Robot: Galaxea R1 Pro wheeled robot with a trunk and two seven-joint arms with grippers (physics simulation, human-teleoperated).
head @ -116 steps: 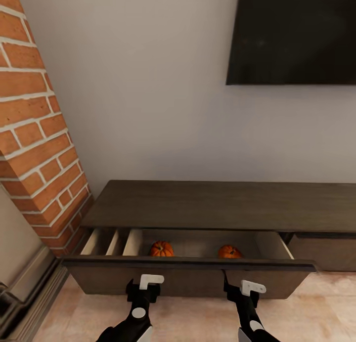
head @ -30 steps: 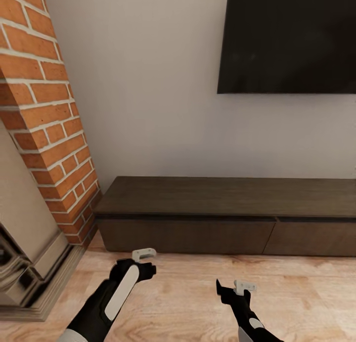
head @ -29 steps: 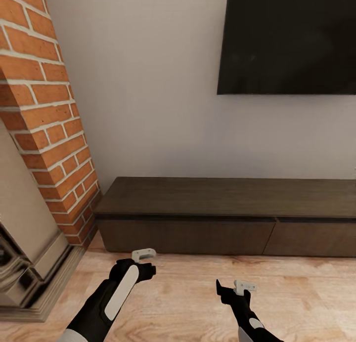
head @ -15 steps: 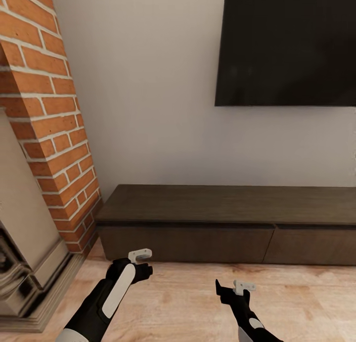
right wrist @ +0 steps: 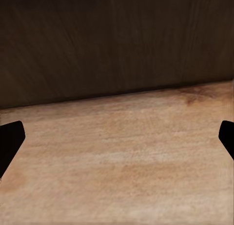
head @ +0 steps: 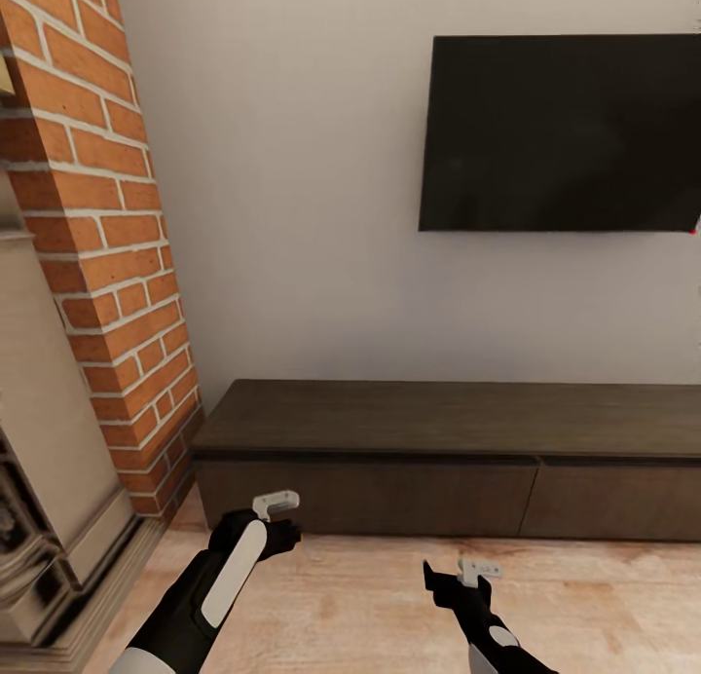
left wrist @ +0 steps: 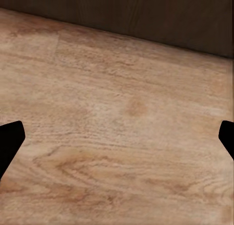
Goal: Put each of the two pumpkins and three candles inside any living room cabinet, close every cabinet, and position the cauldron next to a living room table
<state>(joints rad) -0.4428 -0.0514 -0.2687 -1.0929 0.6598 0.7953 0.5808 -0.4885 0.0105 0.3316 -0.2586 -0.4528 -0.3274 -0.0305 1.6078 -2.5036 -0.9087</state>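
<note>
- Both tools hang empty over the wooden floor (head: 370, 606) in front of the cabinet (head: 448, 430): the left tool (head: 276, 510) near the cabinet's left end, the right tool (head: 465, 575) lower, before the seam between the two drawer fronts.
- Each wrist view has dark fingertips (left wrist: 9, 139) at opposite edges with bare floor between, so both tools are spread wide and pinch nothing.
- Progress, as a judgement: the cabinet's two visible drawer fronts sit flush, so this unit looks closed. No pumpkin, candle or cauldron is in sight, so what is stored and what remains cannot be told here.
- The head view takes in the dark television (head: 560, 133) on the wall and the brick chimney (head: 107, 245) past the cabinet's left end.
- The right wrist view gives a close look at the cabinet's dark front (right wrist: 117, 39) meeting the floor, its grain plain; the left wrist view has mostly floorboards.
</note>
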